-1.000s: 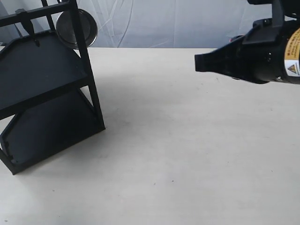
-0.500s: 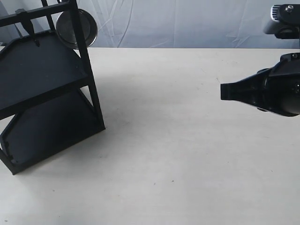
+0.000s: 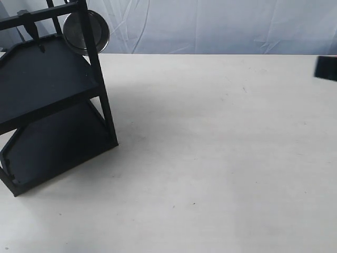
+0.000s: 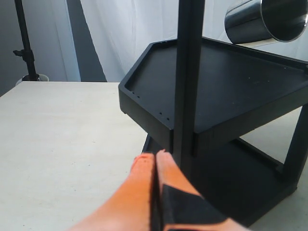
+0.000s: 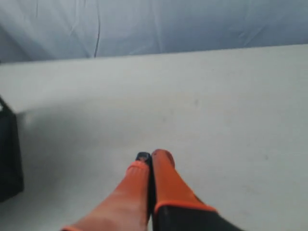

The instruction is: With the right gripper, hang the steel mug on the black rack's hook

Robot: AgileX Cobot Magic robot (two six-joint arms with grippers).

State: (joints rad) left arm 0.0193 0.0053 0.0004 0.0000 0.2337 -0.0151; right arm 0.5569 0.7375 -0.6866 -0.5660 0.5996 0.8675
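Note:
The black rack (image 3: 50,100) stands at the left of the exterior view on the pale table. The steel mug (image 3: 86,31) hangs at the rack's top right corner, its open mouth facing the camera. The left wrist view shows the steel mug (image 4: 267,20) up high above the black rack's (image 4: 216,96) upper shelf. My right gripper (image 5: 150,156) is shut with nothing between its orange fingers, over bare table far from the rack. Only a black sliver of the right gripper (image 3: 326,68) shows at the exterior view's right edge. My left gripper (image 4: 155,156) is shut and empty, close to a rack post.
A pale table (image 3: 210,158) spreads to the right of the rack. A wrinkled white backdrop (image 3: 210,23) hangs behind it. A dark stand (image 4: 24,43) rises beyond the table in the left wrist view.
My right arm has drawn back to the right, from mid-right of the exterior view to almost out of frame. The mug stays hanging on the rack.

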